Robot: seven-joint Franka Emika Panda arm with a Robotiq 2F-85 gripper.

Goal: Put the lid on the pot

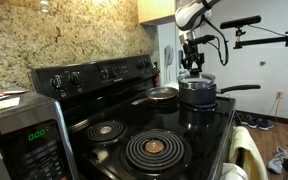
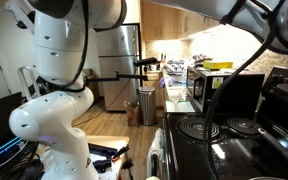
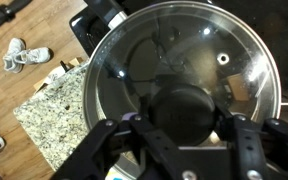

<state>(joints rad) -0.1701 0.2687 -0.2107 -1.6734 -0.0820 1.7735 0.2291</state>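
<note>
In an exterior view the dark pot (image 1: 198,98) stands on the stove's front right burner, its long handle pointing right. The glass lid (image 1: 196,79) with its steel rim lies level on or just above the pot's rim; I cannot tell if it rests. My gripper (image 1: 192,66) hangs straight down over it. In the wrist view the lid (image 3: 164,45) fills the frame, and my gripper (image 3: 182,118) has its two black fingers closed against the sides of the black knob. The pot's dark inside shows through the glass.
A silvery shallow pan (image 1: 162,95) sits just beside the pot, on the side toward the stove's control panel. Coil burners (image 1: 154,150) lie nearer the camera, and a microwave (image 1: 24,135) stands beside the stove. In the other exterior view the arm's white base (image 2: 54,120) stands beside the stove (image 2: 229,140).
</note>
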